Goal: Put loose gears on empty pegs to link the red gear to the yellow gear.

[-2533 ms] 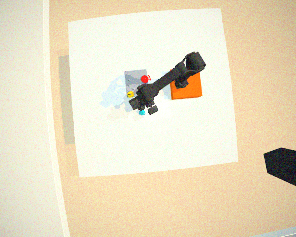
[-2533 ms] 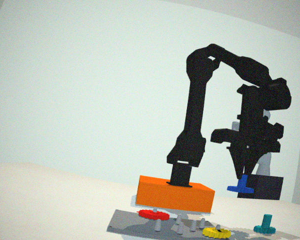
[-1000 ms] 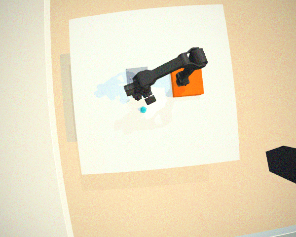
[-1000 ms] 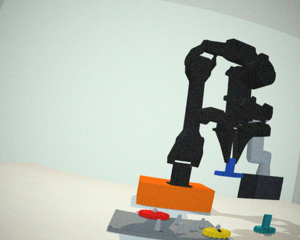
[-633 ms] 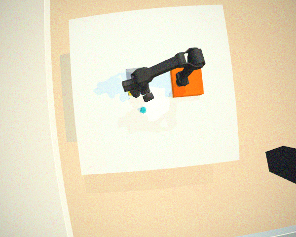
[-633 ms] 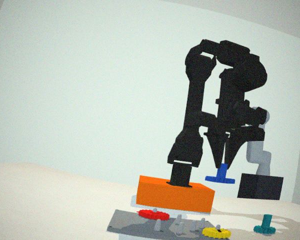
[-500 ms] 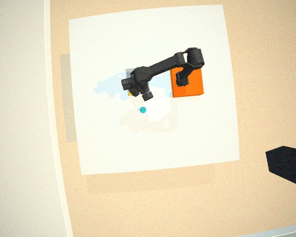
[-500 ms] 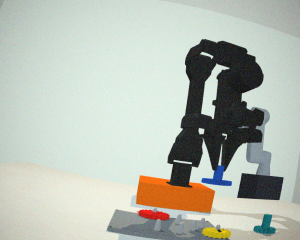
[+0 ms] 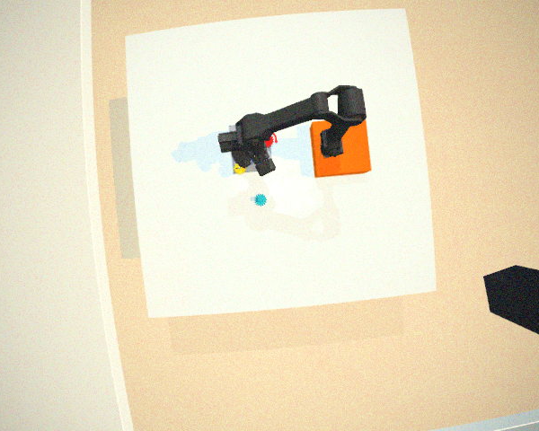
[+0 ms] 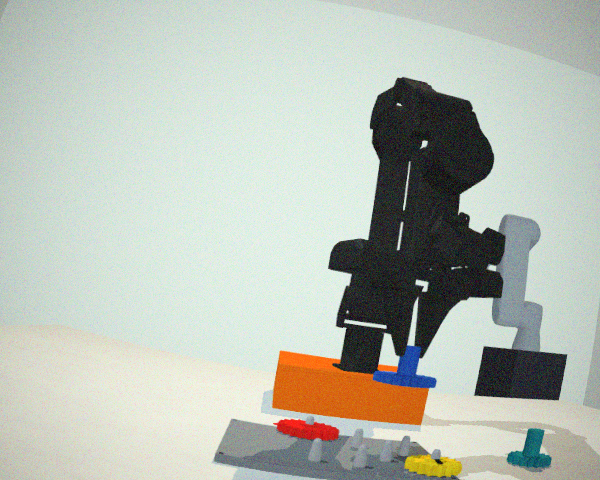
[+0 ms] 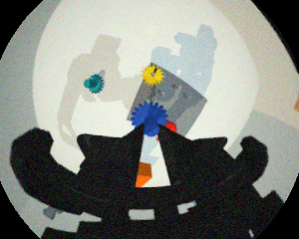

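Observation:
My gripper (image 10: 410,352) (image 11: 149,126) is shut on the stem of the blue gear (image 10: 404,380) (image 11: 149,115) and holds it well above the grey board (image 10: 269,457) (image 11: 195,106). The red gear (image 10: 307,429) (image 11: 171,127) (image 9: 268,141) is on a peg at one end of the board; in the wrist view the blue gear and a finger partly cover it. The yellow gear (image 10: 432,466) (image 11: 152,75) (image 9: 238,169) is on a peg at the other end. Several bare pegs stand between them. The teal gear (image 10: 529,458) (image 11: 96,84) (image 9: 260,199) stands on the table, stem up, beside the board.
The orange block (image 9: 349,160) (image 10: 341,392) under the arm's base stands behind the board in the exterior view. A black block (image 10: 520,373) with a grey arm-like shape (image 10: 515,268) on it is farther back. The arm hides much of the board in the top view.

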Robot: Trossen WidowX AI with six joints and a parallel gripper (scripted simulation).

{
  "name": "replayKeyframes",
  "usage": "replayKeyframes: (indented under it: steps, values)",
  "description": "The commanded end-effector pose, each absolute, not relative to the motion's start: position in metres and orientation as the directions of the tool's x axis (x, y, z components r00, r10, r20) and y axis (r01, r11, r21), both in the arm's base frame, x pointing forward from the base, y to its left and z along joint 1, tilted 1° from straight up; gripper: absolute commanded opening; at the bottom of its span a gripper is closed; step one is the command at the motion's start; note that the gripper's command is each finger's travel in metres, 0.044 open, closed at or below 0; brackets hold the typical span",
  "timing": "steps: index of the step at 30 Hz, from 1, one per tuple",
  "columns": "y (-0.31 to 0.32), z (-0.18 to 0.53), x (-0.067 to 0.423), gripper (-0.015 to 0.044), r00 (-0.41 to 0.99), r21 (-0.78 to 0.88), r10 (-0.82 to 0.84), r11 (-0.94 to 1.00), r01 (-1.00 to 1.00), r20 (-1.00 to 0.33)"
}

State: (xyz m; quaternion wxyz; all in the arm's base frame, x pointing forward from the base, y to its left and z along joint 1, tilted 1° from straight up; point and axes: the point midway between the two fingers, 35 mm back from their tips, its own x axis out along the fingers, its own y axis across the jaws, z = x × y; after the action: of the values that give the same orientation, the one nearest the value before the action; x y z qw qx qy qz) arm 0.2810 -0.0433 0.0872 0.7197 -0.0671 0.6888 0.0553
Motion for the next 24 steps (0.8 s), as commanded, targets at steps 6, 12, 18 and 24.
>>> replayKeyframes:
  steps: [6,12,18,24]
  values:
    - [-0.06,0.076,0.281,0.0,0.043,-0.017,-0.009,0.984,-0.176,-0.999]
    - [-0.073,0.069,0.28,0.0,0.043,-0.018,-0.01,0.984,-0.176,-0.999]
    - [-0.08,0.065,0.279,0.0,0.043,-0.019,-0.011,0.984,-0.176,-0.999]
    - [-0.08,0.067,0.278,0.0,0.043,-0.019,-0.011,0.984,-0.176,-0.999]
